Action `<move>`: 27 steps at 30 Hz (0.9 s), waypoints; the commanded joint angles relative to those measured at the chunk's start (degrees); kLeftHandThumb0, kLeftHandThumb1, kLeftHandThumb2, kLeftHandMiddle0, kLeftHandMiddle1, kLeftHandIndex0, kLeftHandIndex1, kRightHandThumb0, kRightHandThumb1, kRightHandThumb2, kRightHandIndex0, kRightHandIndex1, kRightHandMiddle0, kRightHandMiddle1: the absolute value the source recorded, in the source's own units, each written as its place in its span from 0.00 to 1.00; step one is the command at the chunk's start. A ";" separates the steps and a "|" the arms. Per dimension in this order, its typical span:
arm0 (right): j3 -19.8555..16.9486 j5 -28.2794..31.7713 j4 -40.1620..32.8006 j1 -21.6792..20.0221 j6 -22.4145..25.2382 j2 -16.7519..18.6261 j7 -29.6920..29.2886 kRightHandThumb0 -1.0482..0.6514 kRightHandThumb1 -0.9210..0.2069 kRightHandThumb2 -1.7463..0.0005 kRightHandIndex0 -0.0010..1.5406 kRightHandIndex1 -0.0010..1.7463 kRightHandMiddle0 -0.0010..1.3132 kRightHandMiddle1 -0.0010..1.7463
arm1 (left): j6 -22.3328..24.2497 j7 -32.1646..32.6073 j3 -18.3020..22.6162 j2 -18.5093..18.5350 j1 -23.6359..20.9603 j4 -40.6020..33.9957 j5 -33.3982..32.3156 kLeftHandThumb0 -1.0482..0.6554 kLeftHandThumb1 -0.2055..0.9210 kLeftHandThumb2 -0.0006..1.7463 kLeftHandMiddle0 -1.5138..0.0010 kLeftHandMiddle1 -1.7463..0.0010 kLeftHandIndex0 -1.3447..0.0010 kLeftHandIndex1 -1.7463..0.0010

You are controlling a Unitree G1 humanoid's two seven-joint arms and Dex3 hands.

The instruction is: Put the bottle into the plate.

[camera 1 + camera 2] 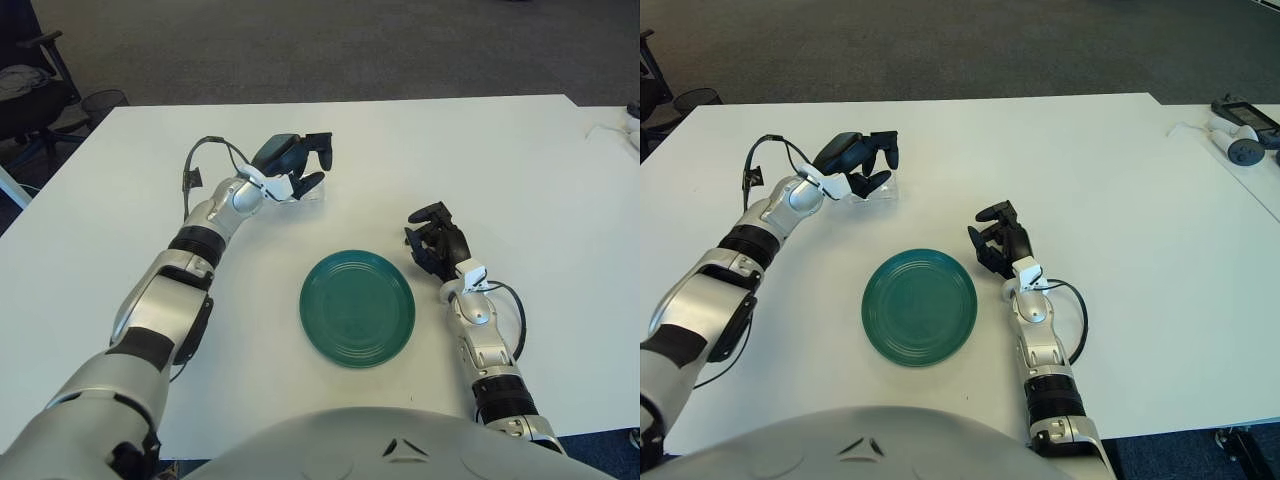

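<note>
A clear plastic bottle (pixel 312 194) lies on its side on the white table (pixel 120 230), beyond the plate's far left. My left hand (pixel 317 165) reaches over it from the left. The fingers (pixel 322 146) arch above the bottle and the thumb sits at its near side, with most of the bottle hidden under the palm. The green plate (pixel 312 300) sits bare in the middle of the table. My right hand (pixel 432 240) shows to the right of the plate, fingers loosely bent and holding nothing.
A black cable (pixel 190 180) loops off my left forearm. Small devices with a white cord (pixel 1238 135) lie at the table's far right. A chair (pixel 25 85) and a wire bin (pixel 103 101) stand off the table's far left corner.
</note>
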 commanded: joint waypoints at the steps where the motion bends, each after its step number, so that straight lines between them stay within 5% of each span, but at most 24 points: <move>1: 0.50 -0.69 5.26 3.04 4.97 0.45 0.01 0.61 0.00 0.74 0.17 0.89 0.15 0.94 | 3.09 1.84 -2.09 3.64 -2.17 -1.27 4.65 0.40 0.88 0.36 0.90 0.14 0.75 0.04; 4: 0.51 -0.72 5.52 2.87 5.01 0.48 -0.03 0.61 0.00 0.74 0.16 0.91 0.16 0.94 | 7.06 2.97 -3.65 4.66 -2.29 -3.33 8.39 0.30 0.90 0.27 0.97 0.27 0.90 0.11; 7: 0.52 -0.61 5.55 2.82 5.09 0.50 0.03 0.61 0.00 0.76 0.24 0.82 0.12 0.98 | 9.53 3.78 -4.47 4.99 -2.17 -4.62 10.16 0.25 0.91 0.24 0.99 0.37 0.97 0.21; 14: 0.45 -0.35 5.91 2.44 5.50 0.67 0.15 0.61 0.00 0.77 0.27 0.77 0.12 1.00 | 12.72 3.57 -5.35 5.79 -1.98 -7.00 11.35 0.21 0.98 0.20 1.00 0.54 1.00 0.33; 19: 0.43 0.02 6.08 2.16 5.95 0.69 0.66 0.61 0.00 0.73 0.16 0.91 0.15 0.95 | 13.19 3.22 -5.20 6.16 -1.90 -7.80 10.75 0.19 1.00 0.21 1.00 0.66 1.00 0.35; 27: 0.24 0.56 6.17 1.93 6.55 0.65 1.29 0.61 0.00 0.73 0.14 0.93 0.15 0.95 | 15.75 5.11 -5.27 6.22 -2.19 -8.55 12.06 0.16 1.00 0.24 1.00 0.79 1.00 0.33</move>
